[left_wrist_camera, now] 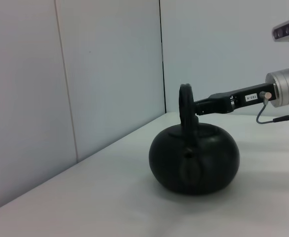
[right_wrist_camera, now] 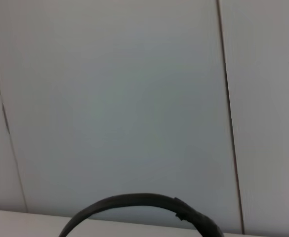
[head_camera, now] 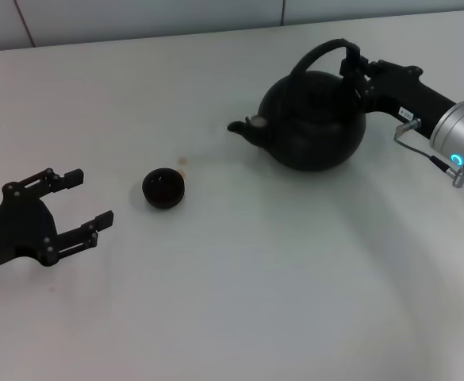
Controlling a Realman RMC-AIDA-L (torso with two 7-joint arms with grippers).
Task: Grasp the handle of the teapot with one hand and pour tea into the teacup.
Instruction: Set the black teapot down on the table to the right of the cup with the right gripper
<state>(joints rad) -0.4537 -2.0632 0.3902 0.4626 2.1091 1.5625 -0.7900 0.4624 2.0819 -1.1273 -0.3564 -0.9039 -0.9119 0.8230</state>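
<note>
Nearest the head camera, the left gripper sits low on the robot's left with its fingers spread wide and nothing between them, parked just beside the teacup on the white table. Over on the right, that's where the action is: the right gripper is up at the handle of the teapot, reaching in from the right, fingers at the hoop's right shoulder. Whether they have actually clamped, I cannot tell; the dark fingers merge with the dark hoop, and the left wrist view only shows the arm meeting the handle edge-on above the teapot. The right wrist view gives just the arch against the wall. The pot rests on the table, toward the far right, well apart from the cup. Its spout points to the robot's left and slightly toward the robot, roughly at the cup, so the spout-to-back axis runs across the table and the hoop arches along it. To do this step well, I'd say: with the pot resting steadily on the table, open the fingers and draw them back clear of the hoop, so the heavy body isn't dragged along.
</note>
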